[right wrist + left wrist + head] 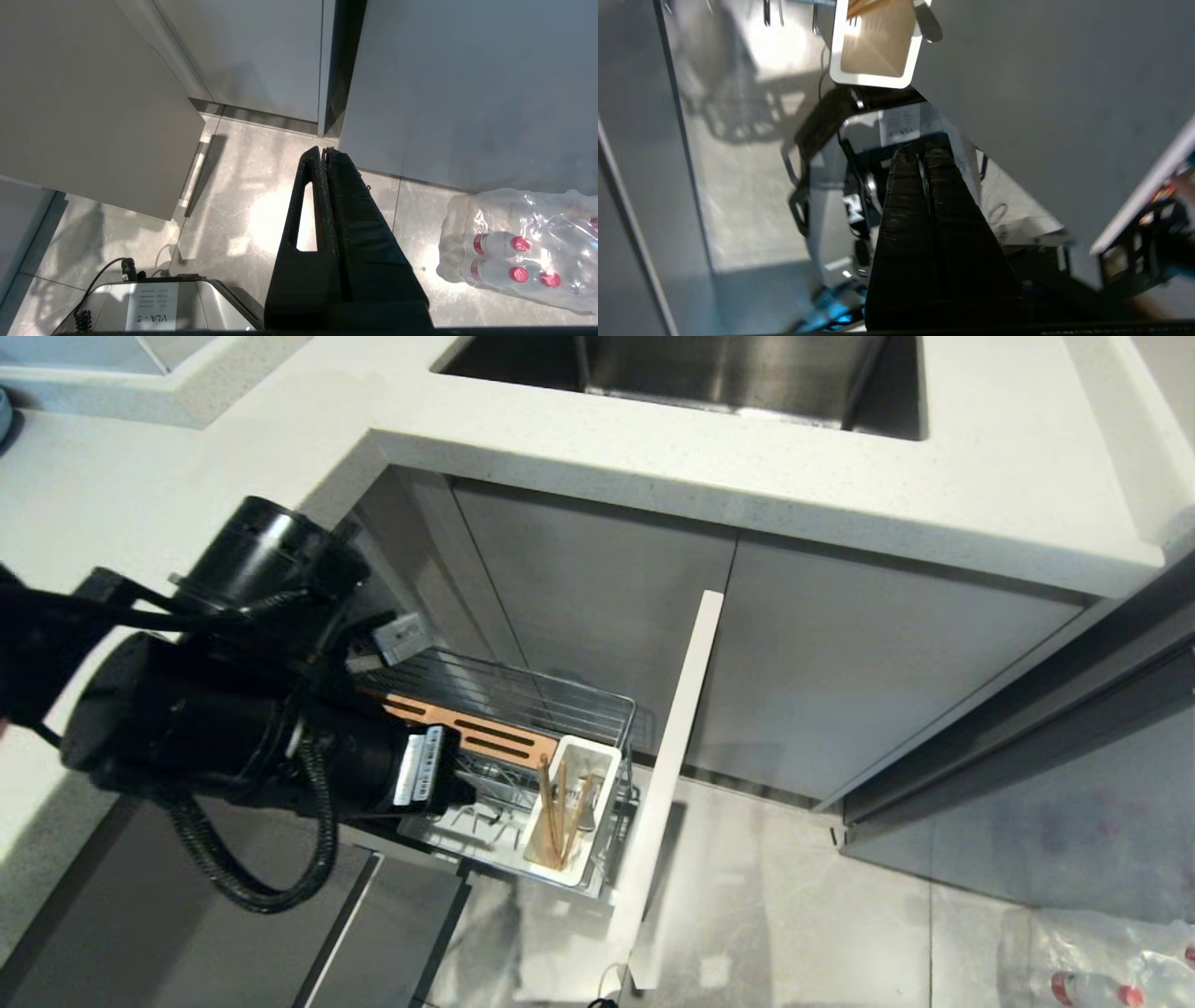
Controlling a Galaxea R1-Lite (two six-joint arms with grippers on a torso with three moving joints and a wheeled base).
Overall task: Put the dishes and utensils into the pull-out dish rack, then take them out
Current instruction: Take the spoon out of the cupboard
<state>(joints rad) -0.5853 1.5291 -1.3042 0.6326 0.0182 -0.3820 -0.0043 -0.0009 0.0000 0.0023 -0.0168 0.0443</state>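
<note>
Currently the pull-out dish rack (523,737) stands drawn out from the cabinet below the countertop (747,467), its pale drawer front (667,784) edge-on to the head view. Brown slotted wooden strip (467,728) runs along the wire basket. At the corner nearest the drawer front sits the white cutlery box (574,821); the wooden chopsticks (557,817) stand upright in it, leaning a little. Something slim and grey may stand in the box beside them; cannot confirm a spoon. No bowl or plate visible in any view; the left arm hides part of the rack.

Left hand (922,156): fingers pressed together, nothing between them, pointing down at the floor in the wrist view, with the box's rim (873,81) beyond the tips. Right hand (324,154): pinched closed, empty, hanging over the floor beside a pack of water bottles (518,247).

Handling judgement: chopsticks light, stiff, thin, smooth wood, likely to roll or splay if pinched singly. Best taken as a pair, on the upper ends standing clear of the box rim, and lifted straight up so the tips do not catch on the walls.
</note>
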